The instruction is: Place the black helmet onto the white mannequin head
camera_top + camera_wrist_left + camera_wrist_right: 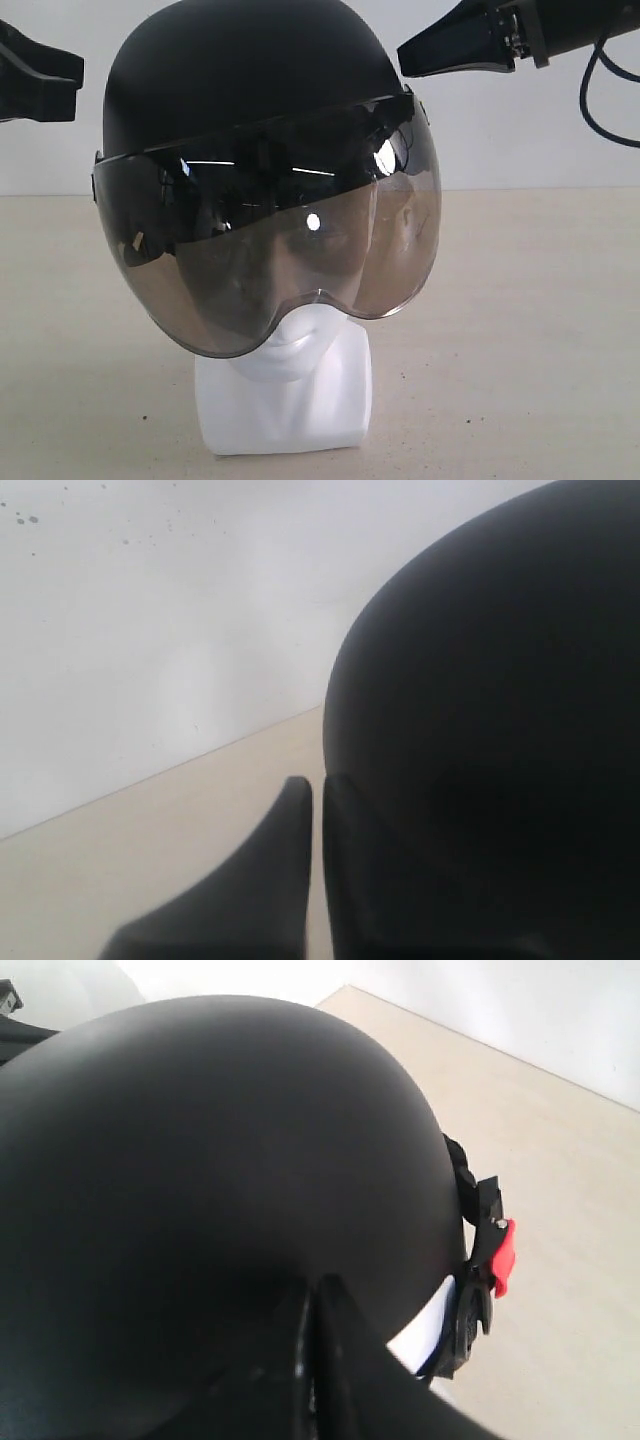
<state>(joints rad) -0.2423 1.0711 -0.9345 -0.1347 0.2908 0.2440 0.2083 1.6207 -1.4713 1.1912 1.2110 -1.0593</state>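
The black helmet (240,75) sits on the white mannequin head (290,400). Its smoky visor (270,240) covers the face down to the mouth; chin, neck and block base show below. My left gripper (70,85) hovers shut at the helmet's upper left, apart from the shell. The right gripper (405,58) hovers shut just off the upper right of the shell. Up close, the left gripper (315,785) is beside the helmet (480,730). The right gripper (315,1285) is over the helmet (200,1160), with a sliver of the white head (420,1335) below the rim.
The head stands on a beige tabletop (520,330) before a white wall (520,130). A chin strap with a red buckle tab (503,1255) hangs at the helmet's rear edge. A black cable (600,100) loops under the right arm.
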